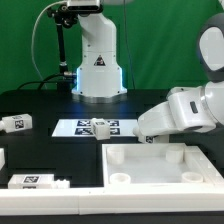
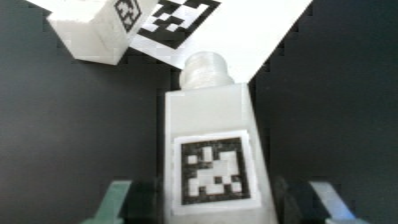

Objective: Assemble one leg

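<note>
In the wrist view a white leg (image 2: 210, 140) with a black-and-white tag lies on the black table, its round peg end pointing toward the marker board (image 2: 214, 35). My gripper (image 2: 222, 203) straddles it. The teal fingers (image 2: 118, 203) stand on either side, closed on the leg. A second leg (image 2: 98, 30) lies at the board's edge. In the exterior view the gripper (image 1: 145, 132) is low at the table, just off the marker board (image 1: 75, 127) on its right, and the hand hides part of the straddled leg. The second leg (image 1: 98, 127) lies on the board.
The large white tray-like piece (image 1: 160, 170) with corner sockets lies at the front right. More legs lie at the exterior view's left (image 1: 20, 122) and front left (image 1: 35, 181). The arm's base (image 1: 97, 70) stands at the back.
</note>
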`<state>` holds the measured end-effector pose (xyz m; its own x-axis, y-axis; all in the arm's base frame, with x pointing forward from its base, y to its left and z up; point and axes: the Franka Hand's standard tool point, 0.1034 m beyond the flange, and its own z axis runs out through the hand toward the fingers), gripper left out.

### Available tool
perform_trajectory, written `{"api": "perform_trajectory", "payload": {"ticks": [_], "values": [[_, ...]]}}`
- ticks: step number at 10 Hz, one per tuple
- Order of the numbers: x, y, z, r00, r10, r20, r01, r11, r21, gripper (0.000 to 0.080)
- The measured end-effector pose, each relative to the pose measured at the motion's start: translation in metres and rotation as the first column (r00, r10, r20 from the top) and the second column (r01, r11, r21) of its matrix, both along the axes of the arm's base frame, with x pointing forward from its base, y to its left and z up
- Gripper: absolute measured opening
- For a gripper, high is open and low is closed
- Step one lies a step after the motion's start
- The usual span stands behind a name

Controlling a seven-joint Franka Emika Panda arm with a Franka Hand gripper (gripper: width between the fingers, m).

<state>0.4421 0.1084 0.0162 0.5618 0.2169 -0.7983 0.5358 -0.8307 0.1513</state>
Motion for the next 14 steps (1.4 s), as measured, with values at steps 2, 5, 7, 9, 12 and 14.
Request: {"api": "perform_trajectory", "payload": {"ticks": [2, 5, 7, 9, 12, 14], "values": [[0.007, -0.003, 0.015, 1.000, 0.002, 0.010, -0.003, 1.000, 0.017, 0.0289], [0.040, -0.024, 0.088, 0.999, 0.028, 0.039, -0.032, 0.994, 0.108, 0.0289], [0.060, -0.040, 0.120, 0.994, 0.015, 0.104, -0.030, 0.989, 0.146, 0.0289], [0.071, -0.035, 0.114, 0.973, 0.030, 0.227, -0.078, 0.976, 0.205, 0.0289], [0.086, -0.029, 0.119, 0.936, 0.001, 0.351, -0.117, 0.943, 0.310, 0.0289], [0.113, -0.025, 0.120, 0.891, -0.086, 0.445, -0.112, 0.910, 0.400, 0.0289]]}}
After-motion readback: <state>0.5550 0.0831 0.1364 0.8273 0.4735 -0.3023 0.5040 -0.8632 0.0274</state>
